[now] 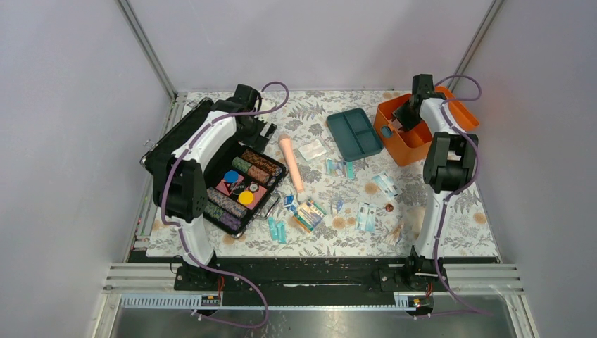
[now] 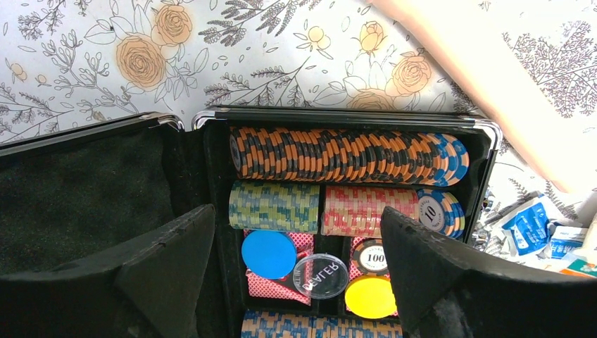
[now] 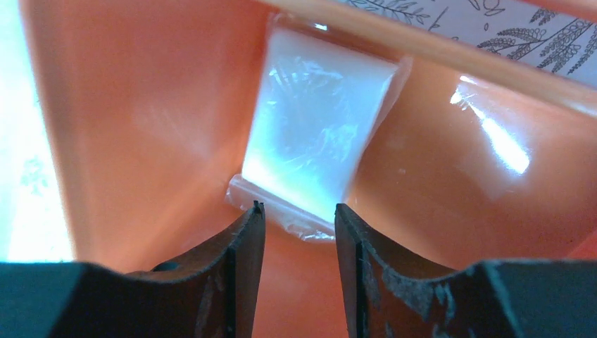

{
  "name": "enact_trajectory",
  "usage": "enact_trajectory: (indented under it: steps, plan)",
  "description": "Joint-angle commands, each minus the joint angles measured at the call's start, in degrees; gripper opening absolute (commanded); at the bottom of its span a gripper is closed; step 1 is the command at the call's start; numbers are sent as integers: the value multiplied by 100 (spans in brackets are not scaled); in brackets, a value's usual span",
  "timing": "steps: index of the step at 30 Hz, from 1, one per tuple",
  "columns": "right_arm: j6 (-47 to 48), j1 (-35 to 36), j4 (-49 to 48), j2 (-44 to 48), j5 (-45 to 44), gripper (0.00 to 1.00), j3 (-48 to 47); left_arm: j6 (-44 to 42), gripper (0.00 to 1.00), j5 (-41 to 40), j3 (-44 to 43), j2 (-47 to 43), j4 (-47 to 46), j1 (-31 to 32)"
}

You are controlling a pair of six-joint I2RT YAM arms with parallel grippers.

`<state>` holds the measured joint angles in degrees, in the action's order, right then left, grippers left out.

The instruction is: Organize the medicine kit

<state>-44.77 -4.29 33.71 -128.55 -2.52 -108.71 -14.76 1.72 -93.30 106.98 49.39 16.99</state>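
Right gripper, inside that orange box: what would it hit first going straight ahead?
Most likely the clear plastic packet just beyond the right gripper tips, with the medicine kit orange wall behind it; depth is hard to judge.

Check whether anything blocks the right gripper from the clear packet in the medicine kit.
Nothing visible does: the right gripper sits inside the medicine kit, open, the clear packet lying with its edge right at the fingertips.
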Motion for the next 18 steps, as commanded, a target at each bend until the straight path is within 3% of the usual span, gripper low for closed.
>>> enact_trajectory:
  steps: [1, 5, 9, 13, 18]
  plan:
    - [243, -17, -236, 716, 216, 49, 16, 71, 87, 152, -345, -26, -182, 25]
    - [673, -90, -434, 1149, 698, 60, 102, 389, 87, 201, -550, 48, -381, 22]
    - [1540, -198, -522, 1576, 1105, 69, 202, 795, 88, 401, -1380, 278, -416, 23]
    - [3141, -247, -645, 2172, 2345, 77, 539, 917, 88, 655, -2028, 494, -548, 27]
    - [4708, -247, -352, 2971, 4134, 80, 1436, 971, 88, 881, -1622, 386, -1048, 39]
